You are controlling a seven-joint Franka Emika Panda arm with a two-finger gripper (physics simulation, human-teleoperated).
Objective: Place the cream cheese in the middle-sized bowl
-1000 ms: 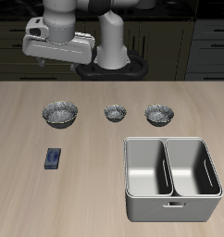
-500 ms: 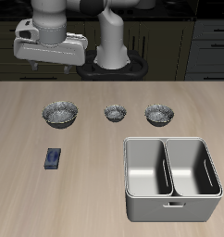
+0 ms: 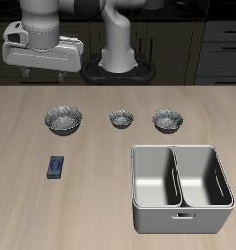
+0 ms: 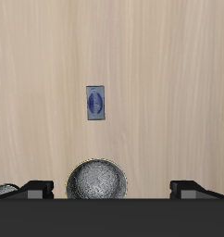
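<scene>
The cream cheese [image 3: 56, 167], a small dark blue box with a paler label, lies flat on the wooden table, nearer the front edge than the bowls. It also shows in the wrist view as the cream cheese [image 4: 95, 103]. Three grey bowls stand in a row farther back. The middle-sized bowl [image 3: 168, 120] is at the far end of that row from the box and is empty. My gripper [image 3: 42, 74] hangs high above the table, behind the widest bowl [image 3: 65, 119]. It is open, with nothing between its fingers [image 4: 36, 188].
The smallest bowl [image 3: 121, 118] sits between the other two. A grey two-compartment bin [image 3: 180, 186] stands near the front edge, in front of the middle-sized bowl. In the wrist view the widest bowl [image 4: 96, 179] lies just under the gripper.
My gripper has swung sideways and slightly down, from behind the middle of the widest bowl to behind its edge away from the other bowls. Nothing on the table has moved.
</scene>
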